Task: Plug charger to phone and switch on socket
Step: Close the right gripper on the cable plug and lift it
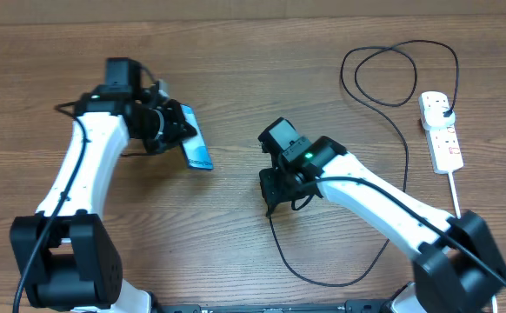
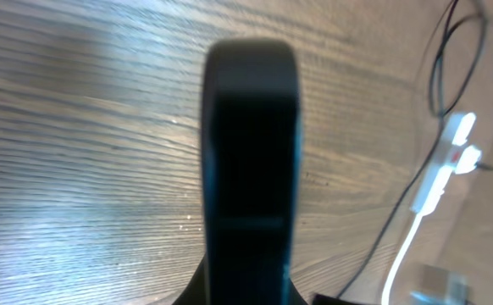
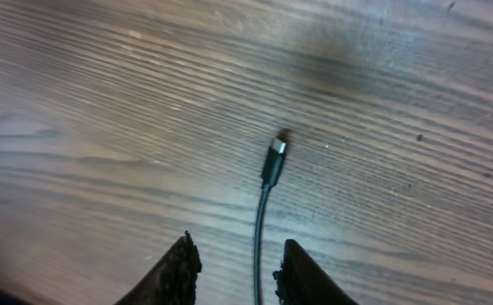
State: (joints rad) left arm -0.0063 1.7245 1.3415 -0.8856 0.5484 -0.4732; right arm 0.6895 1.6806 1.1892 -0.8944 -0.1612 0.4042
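Right gripper [image 3: 238, 258], jaws spread around the charger [image 3: 272, 163], could let it slide off and miss the phone [image 1: 197, 149] pinched in left gripper [image 1: 178, 130].

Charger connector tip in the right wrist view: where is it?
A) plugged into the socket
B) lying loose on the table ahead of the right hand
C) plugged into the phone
B: the connector tip rests on the table, cable running back between the right hand's parted fingers.
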